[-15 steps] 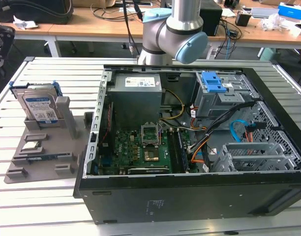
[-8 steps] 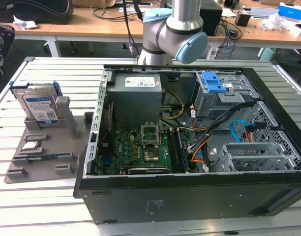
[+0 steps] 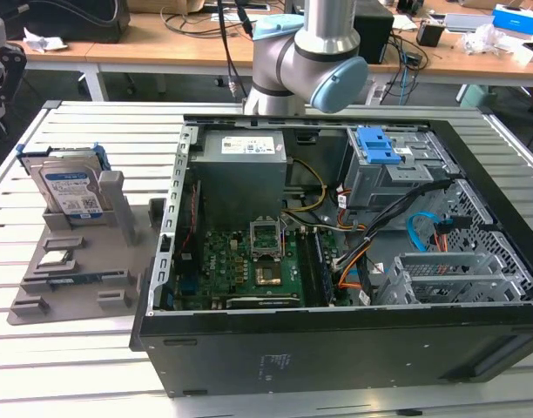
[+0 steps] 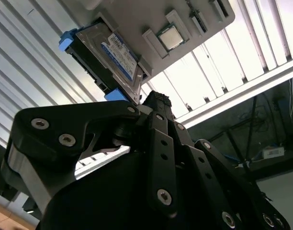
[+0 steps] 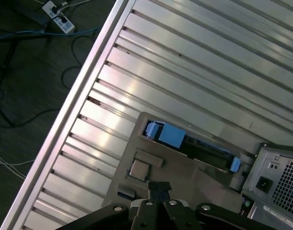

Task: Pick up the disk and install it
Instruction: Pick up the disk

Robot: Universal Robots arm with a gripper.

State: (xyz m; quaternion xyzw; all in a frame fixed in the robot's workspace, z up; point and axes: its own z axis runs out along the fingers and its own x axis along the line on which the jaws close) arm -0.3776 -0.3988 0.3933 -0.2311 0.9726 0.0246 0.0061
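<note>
The disk point(image 3: 70, 187) is a silver drive with a white-and-blue label in a blue bracket. It stands upright on edge in a slot of the grey holder tray point(image 3: 84, 292), at the exterior view's left. The first wrist view looks down on the disk point(image 5: 171, 138) edge-on. In the second wrist view the disk point(image 4: 104, 50) shows its label face. My black gripper point(image 5: 160, 188) hangs well above the tray, apart from the disk. Its fingertips point(image 4: 156, 98) are together with nothing between them.
A small square processor chip point(image 3: 57, 259) lies on the same tray, beside the disk. The open computer case point(image 3: 336, 357) fills the middle of the slatted metal table point(image 3: 66, 366). Inside it sits a grey drive cage with a blue latch point(image 3: 381, 146). The table edge point(image 5: 70, 110) drops to a cabled floor.
</note>
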